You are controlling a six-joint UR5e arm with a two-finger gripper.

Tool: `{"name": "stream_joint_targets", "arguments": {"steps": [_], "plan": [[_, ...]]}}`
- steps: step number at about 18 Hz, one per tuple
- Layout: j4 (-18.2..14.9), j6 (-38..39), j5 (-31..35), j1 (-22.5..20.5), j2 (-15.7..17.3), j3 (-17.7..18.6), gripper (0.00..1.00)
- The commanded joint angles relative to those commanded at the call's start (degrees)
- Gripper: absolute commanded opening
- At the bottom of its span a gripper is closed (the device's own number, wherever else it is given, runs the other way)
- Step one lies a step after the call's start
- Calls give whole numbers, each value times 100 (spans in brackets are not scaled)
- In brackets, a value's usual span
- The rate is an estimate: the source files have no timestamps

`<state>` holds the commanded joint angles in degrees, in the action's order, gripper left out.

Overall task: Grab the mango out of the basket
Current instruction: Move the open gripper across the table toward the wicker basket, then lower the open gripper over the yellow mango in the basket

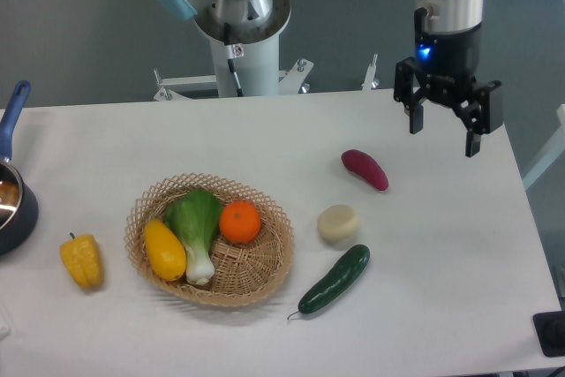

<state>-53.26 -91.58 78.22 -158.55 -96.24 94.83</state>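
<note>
The mango [165,250] lies in the left part of the basket [265,267], a smooth yellow oval resting against the bok choy [196,227], which in turn sits beside the orange [240,222]; the basket stands toward the front-left of the tabletop [265,139]. The gripper [447,125] hangs well apart from all this, above the back-right corner of the tabletop, its fingers [415,116] spread apart and holding nothing. From here the likely troubles are these: the mango is pressed close to the bok choy, so one finger coming down on that side could catch the leaves or shove the vegetable into the orange; the other finger has the looped wicker rim close by and might snag it and drag the light basket along; and a smooth, rounded fruit may slip if it is pinched off-centre. A yellow bell pepper [82,260] outside the basket near the left edge is of like colour and could be mistaken for the target. Elsewhere on the white tabletop lie a purple sweet potato [365,169], a pale round item [339,222] and a cucumber [335,280] toward the right, with a dark saucepan [13,200] at the left edge. Behind stands the robot's base [238,41] before a grey wall.
</note>
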Motion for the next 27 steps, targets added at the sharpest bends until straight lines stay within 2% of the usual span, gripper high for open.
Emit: {"name": "stream_joint_targets", "arguments": {"steps": [5,7,12,15,19,22,24,27], "plan": [[35,157,0,105,70,351,100],[70,884,-17,123,132,457,100],[18,2255,-44,710,106,695,100],[-17,3722,-9,1194,140,870,100],[-18,5304,-35,1765,211,1160,100],[0,6544,-114,2091,176,1143,100],[44,6960,-158,2258,141,1178,100],[79,7180,-158,2522,-78,1187,100]]}}
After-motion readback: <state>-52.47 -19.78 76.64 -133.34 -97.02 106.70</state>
